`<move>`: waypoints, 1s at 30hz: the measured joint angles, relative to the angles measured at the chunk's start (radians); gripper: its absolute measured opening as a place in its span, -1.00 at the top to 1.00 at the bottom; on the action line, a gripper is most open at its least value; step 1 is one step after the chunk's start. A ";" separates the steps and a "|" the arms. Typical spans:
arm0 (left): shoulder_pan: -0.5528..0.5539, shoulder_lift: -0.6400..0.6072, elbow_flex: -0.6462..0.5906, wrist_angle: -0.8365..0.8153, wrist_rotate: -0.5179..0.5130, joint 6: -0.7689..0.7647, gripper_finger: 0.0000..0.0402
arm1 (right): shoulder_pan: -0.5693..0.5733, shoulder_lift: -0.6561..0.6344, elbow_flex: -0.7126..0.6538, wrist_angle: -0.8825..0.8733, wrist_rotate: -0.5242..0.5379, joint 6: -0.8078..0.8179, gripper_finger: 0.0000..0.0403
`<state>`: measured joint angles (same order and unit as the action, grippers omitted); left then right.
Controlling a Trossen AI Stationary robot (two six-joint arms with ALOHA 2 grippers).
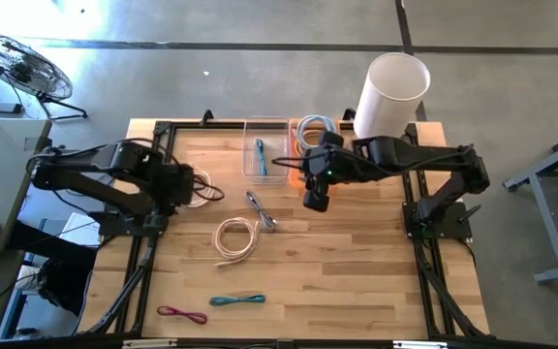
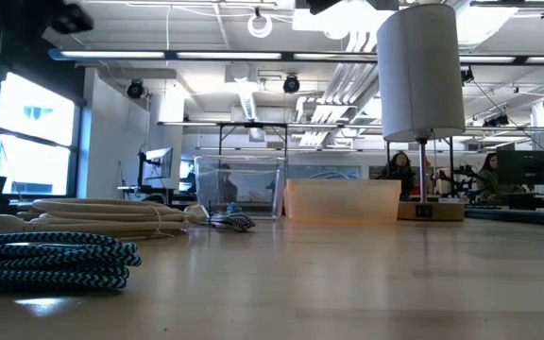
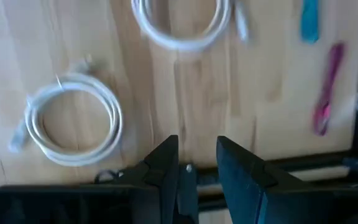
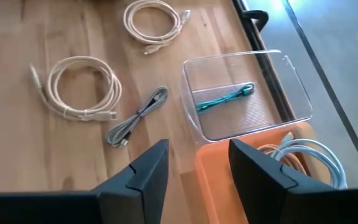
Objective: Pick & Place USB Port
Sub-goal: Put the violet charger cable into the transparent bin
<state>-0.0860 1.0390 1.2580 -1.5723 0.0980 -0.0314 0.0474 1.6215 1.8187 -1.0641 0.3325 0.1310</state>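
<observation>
Several bundled USB cables lie on the wooden table: a grey one (image 1: pixel 261 211) (image 4: pixel 138 116), a cream coil (image 1: pixel 235 238) (image 4: pixel 82 88), a white coil (image 1: pixel 202 188) (image 3: pixel 73 122), a teal one (image 1: pixel 237 300) and a magenta one (image 1: pixel 182 314). Another teal cable (image 4: pixel 225 98) lies in the clear box (image 1: pixel 264 171), and a white cable (image 4: pixel 309 155) in the orange box (image 4: pixel 219 186). My right gripper (image 1: pixel 316 199) (image 4: pixel 197 168) hangs open above the table beside the orange box. My left gripper (image 1: pixel 188 184) (image 3: pixel 197 165) is open, raised near the white coil.
A tall white cylinder (image 1: pixel 391 91) (image 2: pixel 423 71) stands on a post at the table's far right corner. In the low view the teal braided cable (image 2: pixel 45 260) lies closest, with the clear box (image 2: pixel 239 184) and orange box (image 2: pixel 343 200) behind. Bare wood spreads across the near right.
</observation>
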 joint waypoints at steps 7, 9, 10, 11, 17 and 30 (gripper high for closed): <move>-0.001 -0.117 -0.267 0.038 0.141 0.093 0.47 | 0.029 0.000 0.000 -0.012 -0.002 0.000 0.22; -0.002 -0.129 -0.331 0.075 0.213 0.095 0.47 | 0.039 0.000 0.000 -0.019 -0.003 0.009 0.22; -0.002 -0.131 -0.359 0.101 0.238 0.095 0.47 | 0.045 0.000 0.000 -0.022 -0.003 0.018 0.22; -0.005 -0.130 -0.382 0.133 0.260 0.094 0.47 | 0.051 0.000 0.000 -0.026 -0.004 0.024 0.22; -0.140 -0.116 -0.463 0.451 0.347 -0.033 0.47 | 0.101 0.000 0.000 -0.072 -0.005 0.071 0.22; -0.730 -0.020 -0.467 0.859 0.024 -0.574 0.47 | 0.177 0.001 0.000 -0.133 0.057 0.113 0.24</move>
<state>-0.8160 1.0192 0.7914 -0.7132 0.1223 -0.6055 0.2249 1.6222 1.8183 -1.1969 0.3898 0.2441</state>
